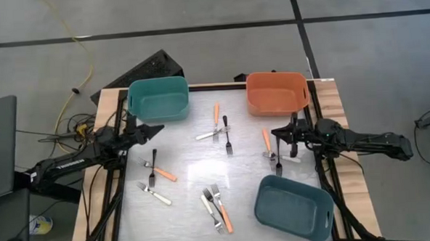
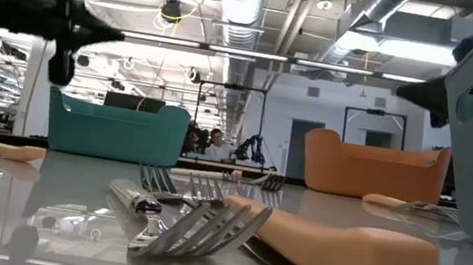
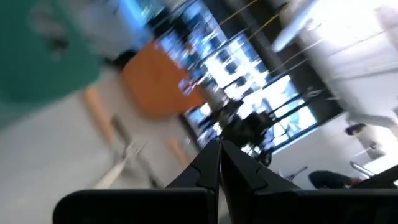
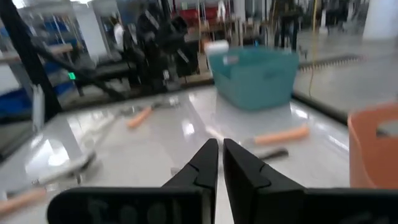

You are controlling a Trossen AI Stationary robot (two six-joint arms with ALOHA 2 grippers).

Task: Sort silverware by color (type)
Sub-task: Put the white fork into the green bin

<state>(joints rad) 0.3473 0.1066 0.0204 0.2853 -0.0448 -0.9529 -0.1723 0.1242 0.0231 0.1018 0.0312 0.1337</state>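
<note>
Several small forks lie flat and scattered on the white table. An orange-handled fork [image 1: 216, 113], a white-handled one [image 1: 207, 135] and a black one [image 1: 227, 136] lie mid-table. Another orange-handled fork [image 1: 267, 140] and a black one [image 1: 279, 164] lie under my right gripper. A black fork [image 1: 154, 165] crosses an orange-handled one [image 1: 165, 174] at the left. A white-handled fork [image 1: 155, 194] and a near cluster [image 1: 217, 207] complete them. My left gripper [image 1: 159, 128] hovers shut beside the teal bin. My right gripper [image 1: 275, 132] hovers shut above the right-hand forks.
A teal bin [image 1: 158, 99] stands at the far left, an orange bin [image 1: 275, 92] at the far right and a blue-grey bin [image 1: 294, 208] at the near right. The table's wooden edges [image 1: 348, 173] frame the white surface. Open table lies between the fork groups.
</note>
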